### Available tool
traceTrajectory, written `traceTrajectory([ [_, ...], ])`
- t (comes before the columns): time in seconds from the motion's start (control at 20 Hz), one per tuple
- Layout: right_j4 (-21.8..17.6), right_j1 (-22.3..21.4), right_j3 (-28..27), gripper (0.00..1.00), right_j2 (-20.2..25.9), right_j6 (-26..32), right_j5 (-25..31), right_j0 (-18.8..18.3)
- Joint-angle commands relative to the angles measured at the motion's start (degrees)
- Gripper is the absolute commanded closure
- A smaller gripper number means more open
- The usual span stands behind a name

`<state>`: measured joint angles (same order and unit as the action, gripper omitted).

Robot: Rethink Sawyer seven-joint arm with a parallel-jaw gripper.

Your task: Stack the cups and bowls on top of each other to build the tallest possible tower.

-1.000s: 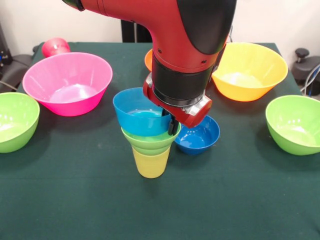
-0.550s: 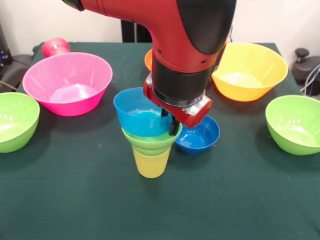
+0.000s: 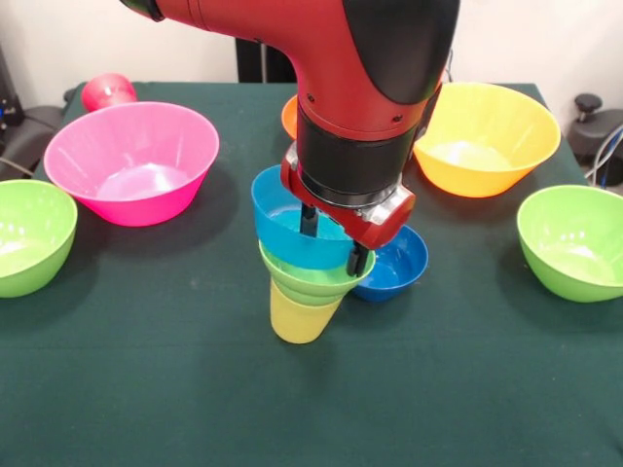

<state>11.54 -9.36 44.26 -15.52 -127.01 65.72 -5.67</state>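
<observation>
The tower stands mid-table: a pale yellow cup (image 3: 300, 319) at the base, lime green bowls (image 3: 317, 279) nested in it, and a light blue bowl (image 3: 288, 232) on top. The whole stack leans to the right. My gripper (image 3: 333, 239) is open and straddles the light blue bowl's right wall. One finger (image 3: 308, 220) is inside the bowl and the other is outside by the green rim. A dark blue bowl (image 3: 397, 263) sits just right of the tower, partly behind my gripper. The red cup (image 3: 107, 90) lies at the back left.
A big pink bowl (image 3: 131, 161) sits at the left and a lime green bowl (image 3: 29, 233) at the left edge. A yellow-orange bowl (image 3: 485, 136) is at the back right and another green bowl (image 3: 574, 241) at the right. An orange bowl (image 3: 288, 115) peeks out behind the arm.
My fingers have spread apart from where they were pinched on the light blue bowl's rim. The tower has shifted to the right and now leans.
</observation>
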Motion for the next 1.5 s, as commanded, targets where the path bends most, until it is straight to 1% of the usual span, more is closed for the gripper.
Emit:
traceTrajectory([
  [0.05,0.94,1.24,3.44,0.00,5.26,-6.68,-1.63,0.16],
  [0.55,0.83,0.88,3.88,0.00,4.94,-5.45,-2.81,0.00],
  [1.0,-0.84,-0.98,5.91,0.00,4.91,-0.60,-4.73,-1.24],
  [1.2,-1.82,-1.19,8.05,0.00,5.00,0.75,-7.89,-1.64],
  [1.5,-3.68,-1.33,8.48,0.00,4.71,3.41,-11.20,-2.16],
])
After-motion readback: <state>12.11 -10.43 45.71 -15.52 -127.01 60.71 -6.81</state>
